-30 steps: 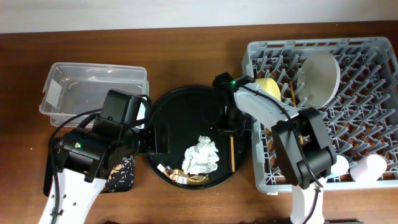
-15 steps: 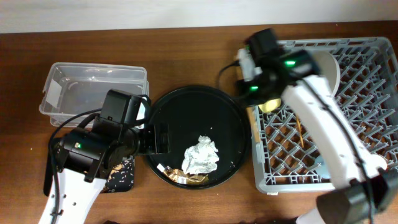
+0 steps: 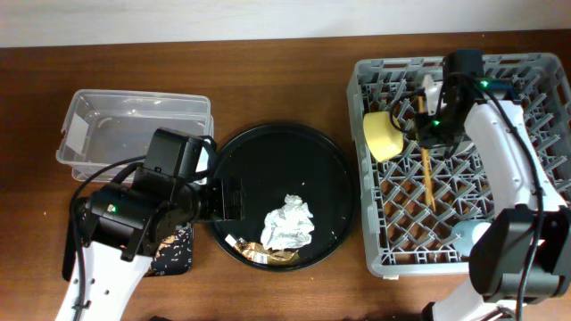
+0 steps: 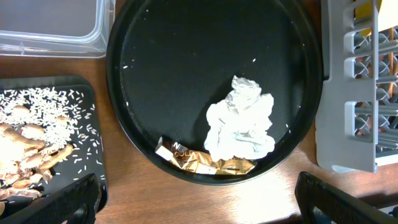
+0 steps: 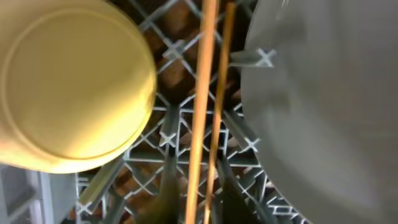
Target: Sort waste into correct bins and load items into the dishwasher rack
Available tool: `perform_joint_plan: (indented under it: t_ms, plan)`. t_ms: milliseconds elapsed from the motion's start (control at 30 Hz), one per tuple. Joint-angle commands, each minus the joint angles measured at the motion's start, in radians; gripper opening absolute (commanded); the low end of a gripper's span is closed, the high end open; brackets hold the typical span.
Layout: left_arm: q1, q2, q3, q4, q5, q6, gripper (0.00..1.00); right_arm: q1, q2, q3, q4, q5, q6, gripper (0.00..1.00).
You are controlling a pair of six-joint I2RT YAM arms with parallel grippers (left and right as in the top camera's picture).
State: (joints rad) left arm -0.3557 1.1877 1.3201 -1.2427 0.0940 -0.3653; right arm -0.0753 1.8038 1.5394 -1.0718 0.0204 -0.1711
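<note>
My right gripper [image 3: 431, 127] is over the grey dishwasher rack [image 3: 375, 254], opening to release a wooden chopstick [image 5: 200, 112] just above the grid. A second chopstick [image 5: 219, 106] lies beside it in the rack. The yellow bowl [image 3: 384, 134] stands left of it and the pale plate [image 5: 323, 93] right of it. My left gripper [image 4: 199, 208] is open and empty over the near rim of the round tray. A crumpled napkin [image 4: 242, 124] and the gold foil wrapper [image 4: 205, 163] lie on that tray. A white cup lies in the rack, mostly hidden under my right arm.
The big round black tray [image 3: 268, 152] sits mid-table. The clear tub [image 3: 134, 129] stands at the far left. The small black tray [image 4: 37, 143], holding rice and brown scraps, is in front of it. The rack's pegs crowd round the right gripper.
My right arm has swung from the round tray over to the rack, carrying the chopstick that lay on the tray. The left arm has not moved.
</note>
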Motion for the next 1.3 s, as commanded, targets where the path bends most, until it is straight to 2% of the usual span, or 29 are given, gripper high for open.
perform_joint_plan:
  t_ms: [0, 133, 200, 300, 467, 600, 733, 767, 1267]
  plan:
    - [0.005, -0.002, 0.001, -0.001, 0.006, 0.012, 0.99, 0.029, -0.026, -0.002, -0.024, -0.054, -0.012, 0.32]
    - [0.005, -0.002, 0.001, -0.001, 0.006, 0.012, 0.99, 0.084, -0.140, 0.047, -0.067, -0.132, -0.012, 0.36]
    - [0.005, -0.002, 0.001, -0.001, 0.006, 0.012, 0.99, 0.131, -0.285, 0.117, -0.118, -0.259, -0.012, 0.41]
    - [0.005, -0.002, 0.001, -0.001, 0.006, 0.012, 0.99, 0.171, -0.424, 0.133, -0.119, -0.342, -0.013, 0.49]
    - [0.005, -0.002, 0.001, -0.001, 0.006, 0.012, 0.99, 0.270, -0.693, 0.133, -0.182, -0.360, -0.011, 0.59]
    - [0.005, -0.002, 0.001, -0.001, 0.006, 0.012, 0.99, 0.293, -0.806, 0.133, -0.214, -0.463, -0.012, 0.67]
    - [0.005, -0.002, 0.001, -0.001, 0.006, 0.012, 0.99, 0.293, -0.850, 0.133, -0.296, -0.466, -0.012, 0.75]
    - [0.005, -0.002, 0.001, -0.001, 0.006, 0.012, 0.99, 0.293, -0.849, 0.133, -0.303, -0.466, -0.012, 0.98]
    - [0.005, -0.002, 0.001, -0.001, 0.006, 0.012, 0.99, 0.293, -0.846, 0.133, -0.339, -0.465, -0.012, 0.98]
